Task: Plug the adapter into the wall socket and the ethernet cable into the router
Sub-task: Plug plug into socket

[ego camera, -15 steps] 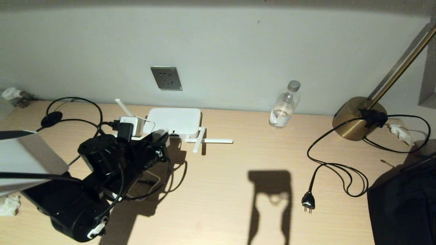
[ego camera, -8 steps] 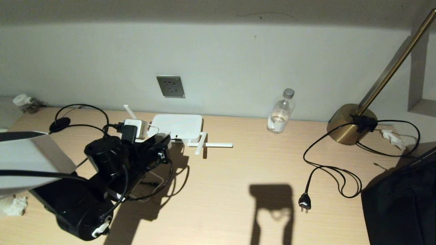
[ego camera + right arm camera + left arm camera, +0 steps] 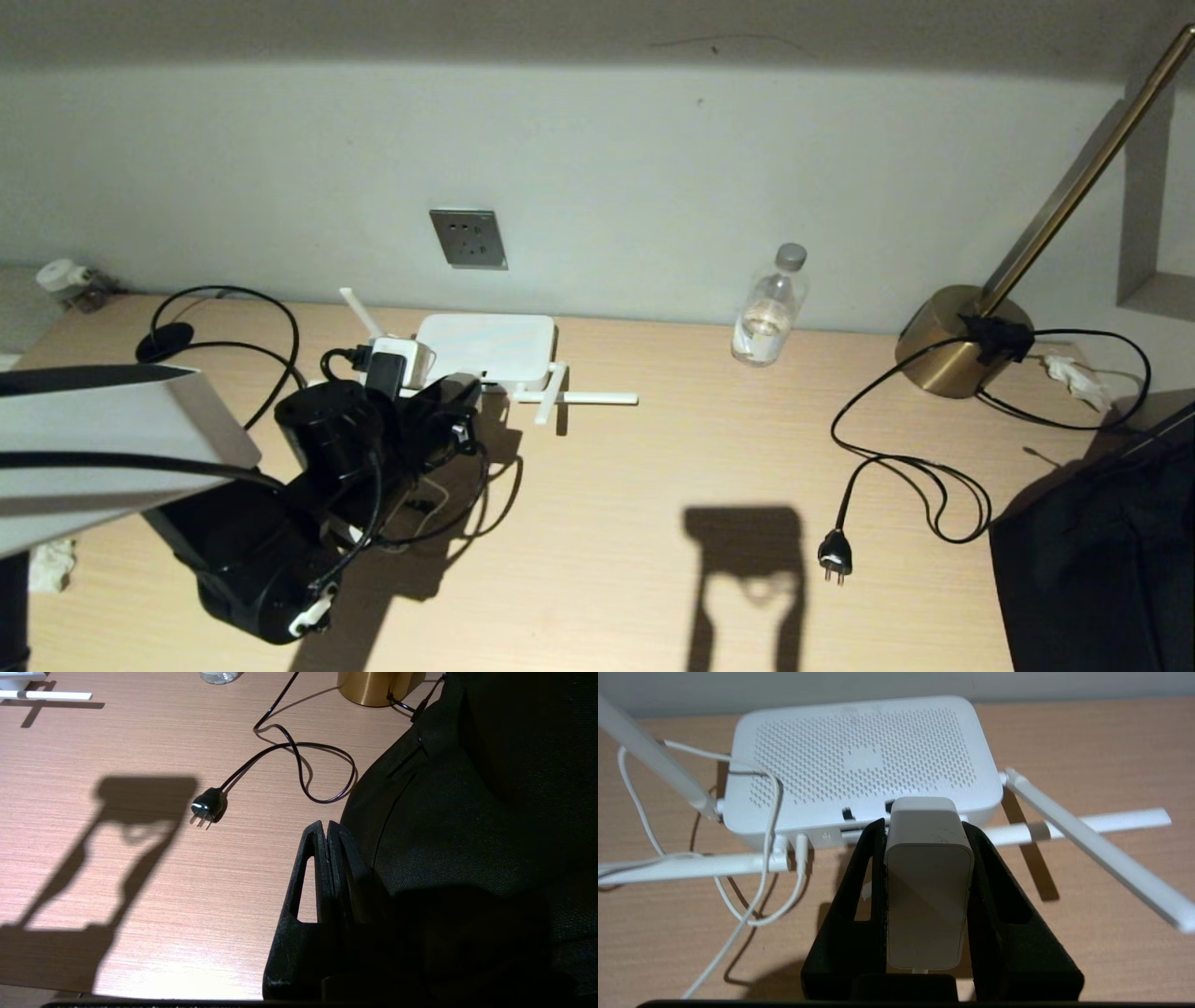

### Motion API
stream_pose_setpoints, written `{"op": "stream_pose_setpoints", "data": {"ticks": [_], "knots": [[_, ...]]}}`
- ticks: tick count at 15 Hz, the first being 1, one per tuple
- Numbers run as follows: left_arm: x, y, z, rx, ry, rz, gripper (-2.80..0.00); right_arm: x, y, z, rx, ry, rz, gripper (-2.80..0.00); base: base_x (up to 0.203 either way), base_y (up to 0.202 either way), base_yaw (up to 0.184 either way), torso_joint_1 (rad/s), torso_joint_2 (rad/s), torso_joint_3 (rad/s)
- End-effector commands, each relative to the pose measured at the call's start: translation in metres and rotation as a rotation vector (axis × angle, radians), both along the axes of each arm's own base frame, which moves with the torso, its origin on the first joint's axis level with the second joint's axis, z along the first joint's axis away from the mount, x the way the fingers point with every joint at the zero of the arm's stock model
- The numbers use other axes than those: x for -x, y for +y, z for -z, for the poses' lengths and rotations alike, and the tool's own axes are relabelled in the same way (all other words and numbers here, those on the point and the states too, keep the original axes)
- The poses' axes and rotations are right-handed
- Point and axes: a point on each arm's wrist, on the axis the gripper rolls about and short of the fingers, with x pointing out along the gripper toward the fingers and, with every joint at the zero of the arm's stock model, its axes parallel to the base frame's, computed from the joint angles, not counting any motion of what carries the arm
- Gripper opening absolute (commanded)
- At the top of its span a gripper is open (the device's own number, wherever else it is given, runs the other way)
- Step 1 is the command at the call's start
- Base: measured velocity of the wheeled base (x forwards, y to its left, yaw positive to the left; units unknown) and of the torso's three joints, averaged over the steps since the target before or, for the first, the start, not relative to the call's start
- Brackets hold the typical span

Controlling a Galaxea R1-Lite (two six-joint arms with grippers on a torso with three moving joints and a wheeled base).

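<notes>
The left gripper (image 3: 927, 826) is holding the white adapter (image 3: 928, 891) clamped in its jaws just above the bench (image 3: 653, 467), beside the router (image 3: 485, 347), well below the seemingly empty wall socket (image 3: 469, 239); both plug-ins remain undone.

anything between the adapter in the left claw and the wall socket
Nothing visible blocks it. The left claw holds the adapter low over the desk, in front of the router. The wall socket sits on the wall above and behind the router, its face bare, so the adapter must rise.
</notes>
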Motion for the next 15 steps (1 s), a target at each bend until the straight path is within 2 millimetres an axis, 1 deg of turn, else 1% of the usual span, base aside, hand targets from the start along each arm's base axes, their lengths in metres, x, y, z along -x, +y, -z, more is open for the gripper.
{"op": "stream_pose_setpoints", "data": {"ticks": [1, 4, 7, 9, 15], "knots": [[-0.005, 0.001, -0.008, 0.007, -0.040, -0.010, -2.80, 0.000, 0.000, 0.000, 0.000, 0.001, 0.000, -2.80, 0.000, 0.000, 0.000, 0.000, 0.00, 0.000], [-0.023, 0.003, -0.025, 0.007, -0.134, -0.044, -2.80, 0.000, 0.000, 0.000, 0.000, 0.001, 0.000, -2.80, 0.000, 0.000, 0.000, 0.000, 0.00, 0.000], [-0.058, 0.013, -0.024, 0.010, -0.197, -0.104, -2.80, 0.000, 0.000, 0.000, 0.001, 0.001, 0.000, -2.80, 0.000, 0.000, 0.000, 0.000, 0.00, 0.000], [-0.075, 0.019, -0.022, 0.018, -0.226, -0.127, -2.80, 0.000, 0.000, 0.000, 0.000, 0.001, 0.000, -2.80, 0.000, 0.000, 0.000, 0.000, 0.00, 0.000], [-0.092, 0.013, -0.029, 0.048, -0.292, -0.111, -2.80, 0.000, 0.000, 0.000, 0.000, 0.001, 0.000, -2.80, 0.000, 0.000, 0.000, 0.000, 0.00, 0.000]]}}
